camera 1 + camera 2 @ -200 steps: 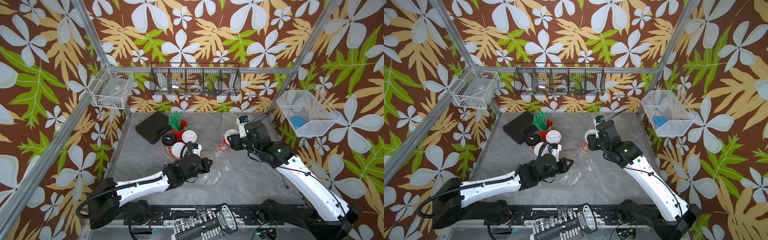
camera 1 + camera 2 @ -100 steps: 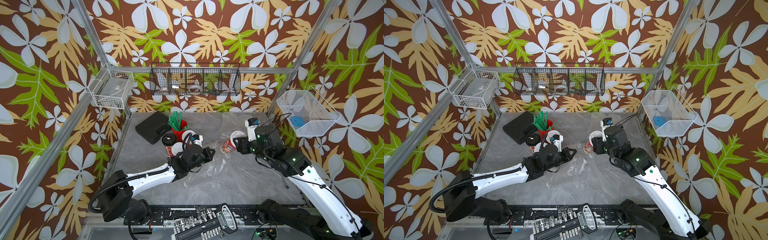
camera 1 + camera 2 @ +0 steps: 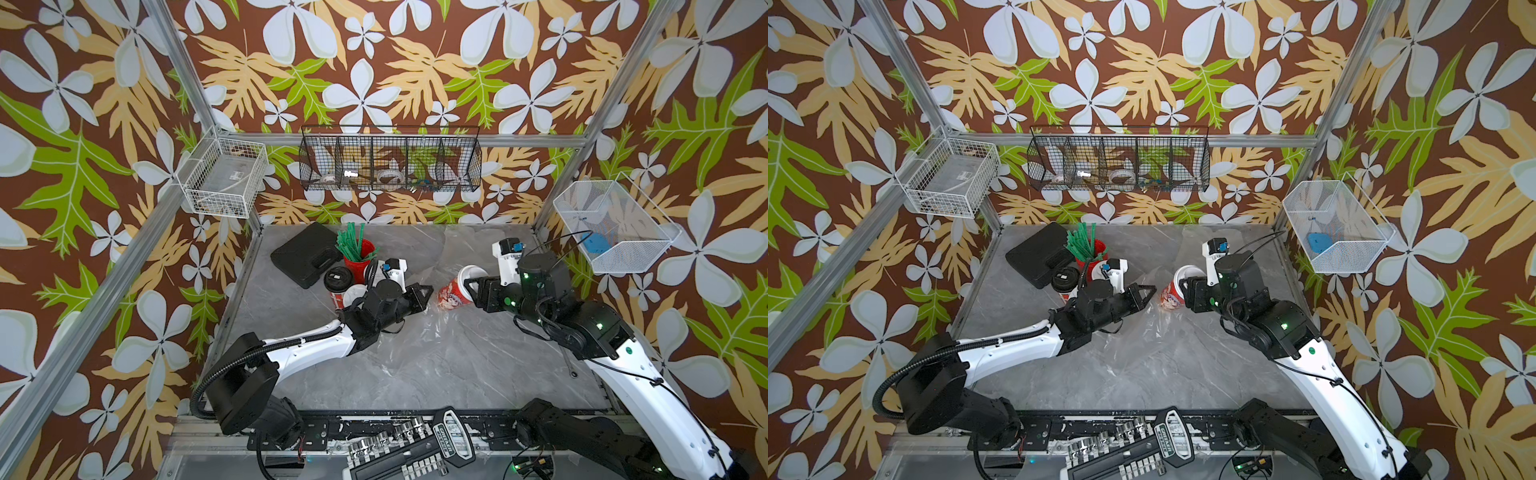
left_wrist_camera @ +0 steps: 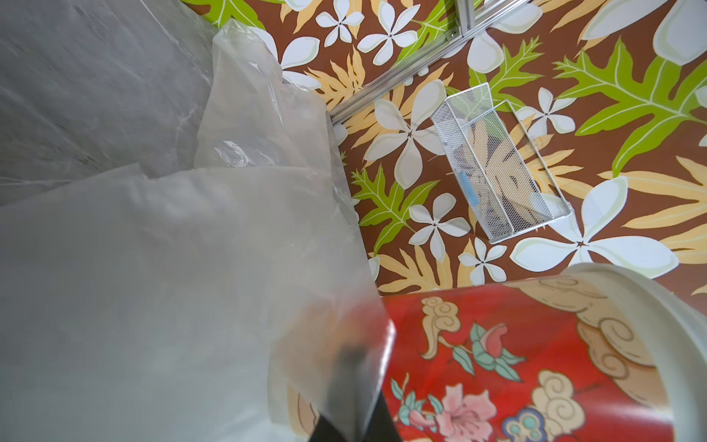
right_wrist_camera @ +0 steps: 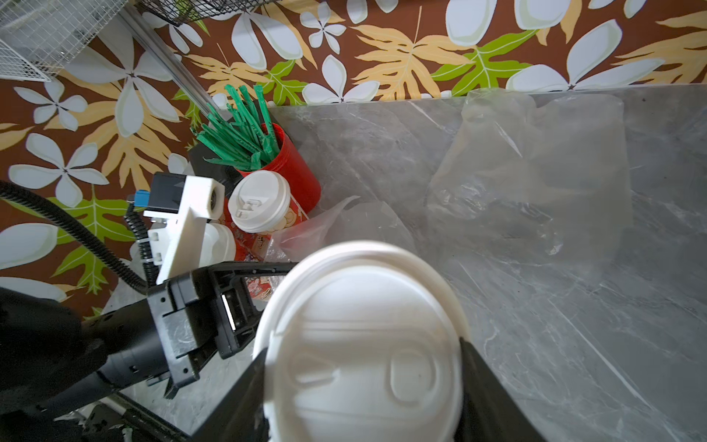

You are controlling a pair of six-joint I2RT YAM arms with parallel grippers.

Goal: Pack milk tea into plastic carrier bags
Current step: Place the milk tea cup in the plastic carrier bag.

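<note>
Walls of flowered wallpaper enclose our grey marble surface. Our left hand, closed, pinches a clear carrier bag; our right hand grips a tilted white-lidded milk tea cup just beside it.

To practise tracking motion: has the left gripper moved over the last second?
Yes. The left gripper has moved away from the socket rail at the front edge, toward the back wall.
</note>
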